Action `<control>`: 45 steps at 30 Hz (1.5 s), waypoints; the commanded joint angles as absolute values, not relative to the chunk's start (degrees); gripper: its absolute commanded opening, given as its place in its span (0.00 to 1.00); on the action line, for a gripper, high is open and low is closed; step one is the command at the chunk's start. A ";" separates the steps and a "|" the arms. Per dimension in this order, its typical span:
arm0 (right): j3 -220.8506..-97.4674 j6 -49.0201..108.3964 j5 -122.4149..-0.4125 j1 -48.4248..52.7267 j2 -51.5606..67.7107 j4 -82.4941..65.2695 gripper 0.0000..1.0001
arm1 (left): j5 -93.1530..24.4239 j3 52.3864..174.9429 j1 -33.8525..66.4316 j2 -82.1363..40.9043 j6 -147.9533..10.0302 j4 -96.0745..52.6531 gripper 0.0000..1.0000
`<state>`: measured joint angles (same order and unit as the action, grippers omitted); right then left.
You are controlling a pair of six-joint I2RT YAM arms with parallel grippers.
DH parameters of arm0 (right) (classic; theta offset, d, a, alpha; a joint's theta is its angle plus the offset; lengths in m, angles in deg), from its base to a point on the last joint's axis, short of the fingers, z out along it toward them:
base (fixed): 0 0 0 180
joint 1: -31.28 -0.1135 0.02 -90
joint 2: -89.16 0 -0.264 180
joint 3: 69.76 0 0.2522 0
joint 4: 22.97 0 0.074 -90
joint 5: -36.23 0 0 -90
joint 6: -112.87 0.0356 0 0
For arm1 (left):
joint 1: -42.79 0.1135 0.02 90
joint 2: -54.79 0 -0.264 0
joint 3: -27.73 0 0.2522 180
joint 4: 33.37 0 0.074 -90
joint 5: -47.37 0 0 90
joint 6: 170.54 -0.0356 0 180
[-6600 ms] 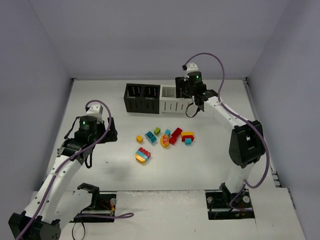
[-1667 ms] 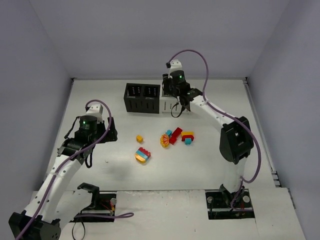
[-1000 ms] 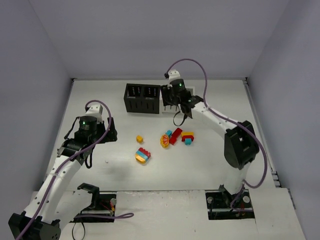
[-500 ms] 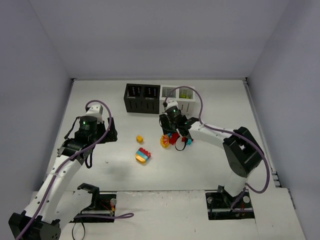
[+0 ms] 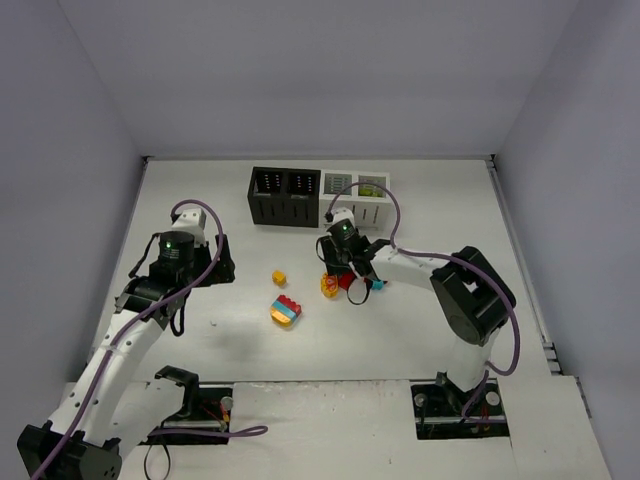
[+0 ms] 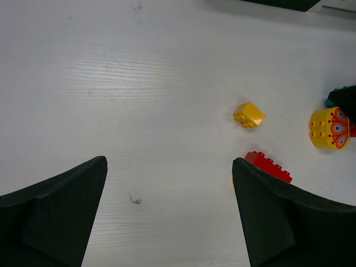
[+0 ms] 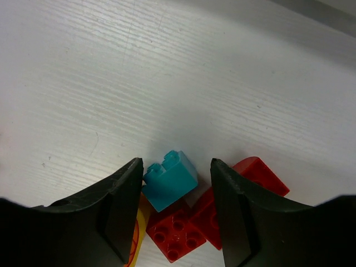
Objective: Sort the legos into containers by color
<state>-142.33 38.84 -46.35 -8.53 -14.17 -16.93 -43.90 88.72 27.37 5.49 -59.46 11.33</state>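
My right gripper point(image 5: 341, 266) is low over the central brick cluster. In the right wrist view it point(image 7: 174, 167) is open, with its jaws on either side of a teal brick point(image 7: 169, 179) that lies against red bricks point(image 7: 179, 229) and a yellow round piece point(image 7: 139, 233). My left gripper point(image 5: 213, 264) is open and empty point(image 6: 169, 214) above bare table. A small yellow brick point(image 5: 279, 276) and a multicolour clump point(image 5: 285, 311) lie left of the cluster. The containers, two black point(image 5: 285, 197) and two white point(image 5: 356, 203), stand in a row behind.
The left wrist view shows the yellow brick point(image 6: 249, 114), a red brick top point(image 6: 268, 166) and the yellow round piece point(image 6: 329, 128). A green piece point(image 5: 371, 190) sits in the rightmost white bin. Grey walls enclose the table on three sides.
My right arm has come from over the white bins down to the brick cluster. The loose teal and green bricks seen earliest are gone from the table. The left arm has not moved.
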 commanded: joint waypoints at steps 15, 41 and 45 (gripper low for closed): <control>-147.50 36.16 -43.93 -8.98 -6.92 -18.96 0.00 | -43.24 89.84 26.97 4.96 -60.24 8.34 0.87; -183.37 27.88 -49.20 1.48 -24.84 -15.62 0.41 | -43.15 89.84 26.97 5.31 -60.33 8.52 0.87; -182.23 27.36 -48.50 1.48 -23.79 -15.62 0.52 | -42.89 89.75 26.88 4.78 -59.98 8.34 0.87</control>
<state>-179.64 28.52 -48.67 1.61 -27.64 -12.43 -43.47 88.72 27.37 5.27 -59.46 11.33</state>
